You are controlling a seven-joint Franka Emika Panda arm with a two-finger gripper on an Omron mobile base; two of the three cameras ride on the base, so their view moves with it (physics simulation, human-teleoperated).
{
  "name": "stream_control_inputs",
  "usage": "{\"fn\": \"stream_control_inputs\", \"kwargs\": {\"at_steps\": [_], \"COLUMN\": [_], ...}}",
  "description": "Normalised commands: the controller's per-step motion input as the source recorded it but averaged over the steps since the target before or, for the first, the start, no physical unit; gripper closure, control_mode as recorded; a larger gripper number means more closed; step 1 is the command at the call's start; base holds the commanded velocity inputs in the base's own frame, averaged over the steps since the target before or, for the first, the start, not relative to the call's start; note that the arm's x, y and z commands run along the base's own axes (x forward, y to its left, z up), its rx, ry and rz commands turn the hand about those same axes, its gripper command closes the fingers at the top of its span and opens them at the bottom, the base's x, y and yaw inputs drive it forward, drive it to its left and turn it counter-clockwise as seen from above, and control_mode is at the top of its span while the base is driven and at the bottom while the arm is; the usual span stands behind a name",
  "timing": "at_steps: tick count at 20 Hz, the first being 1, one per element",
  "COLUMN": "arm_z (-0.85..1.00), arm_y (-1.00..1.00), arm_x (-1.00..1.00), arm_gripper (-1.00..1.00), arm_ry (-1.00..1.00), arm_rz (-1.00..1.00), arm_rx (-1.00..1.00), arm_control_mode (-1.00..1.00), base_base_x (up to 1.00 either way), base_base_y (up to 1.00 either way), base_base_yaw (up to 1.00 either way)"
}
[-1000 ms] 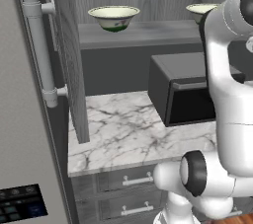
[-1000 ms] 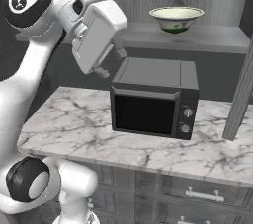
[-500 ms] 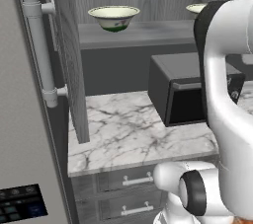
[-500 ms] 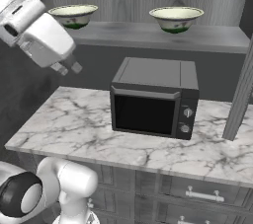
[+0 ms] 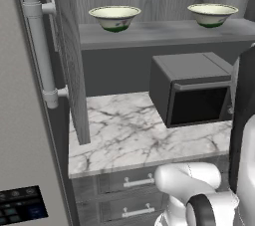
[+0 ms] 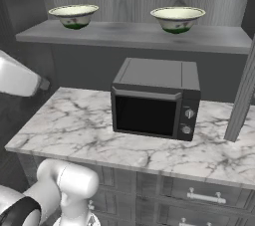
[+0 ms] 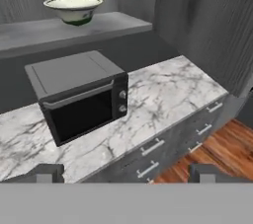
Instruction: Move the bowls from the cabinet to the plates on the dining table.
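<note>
Standing behind the robot, I judged the job at its very first step: both bowls sat on the open cabinet shelf, neither yet lifted. In the left base view the left bowl stood at about twelve o'clock and the right bowl at about one o'clock, well apart along the shelf; in the right base view they appeared as the left bowl and the right bowl. Below them a black microwave rested on the marble counter, with grey drawers underneath and the cabinet door swung open at nine o'clock. The gripper had its jaws spread fully wide and held nothing; its dark fingertips rose at six o'clock of the hand view, which looked down across the microwave toward one bowl up at eleven o'clock. I saw no plates and no dining table from where I stood. To my eye the next move called for raising the hand to shelf height, clearing the microwave's top, and bringing the spread jaws over a bowl's flared rim; the shelf edge and the open door looked like the things to avoid knocking.
</note>
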Motion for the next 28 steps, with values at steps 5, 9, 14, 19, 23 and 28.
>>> {"fn": "stream_control_inputs", "kwargs": {"at_steps": [5, 9, 14, 19, 23, 28], "arm_z": [0.0, 0.0, 0.0, 0.03, 0.19, 0.05], "arm_y": [0.17, 0.1, 0.0, 0.0, 0.0, 0.0], "arm_x": [-0.12, 0.0, 0.48, 0.43, 0.07, 0.08], "arm_gripper": [-1.0, -1.0, -1.0, -1.0, -1.0, -1.0], "arm_ry": [-0.45, -0.36, -0.01, 0.12, 0.23, 0.36], "arm_rz": [0.11, 0.04, 0.03, 0.08, 0.23, 0.25], "arm_rx": [0.03, 0.06, 0.06, 0.22, 0.31, 0.28], "arm_control_mode": [-1.0, -1.0, -1.0, -1.0, -1.0, -1.0], "base_base_x": [0.0, 0.0, 0.0, 0.0, 0.0, 0.0], "base_base_y": [0.0, 0.0, 0.0, 0.0, 0.0, 0.0], "base_base_yaw": [0.0, 0.0, 0.0, 0.0, 0.0, 0.0]}}
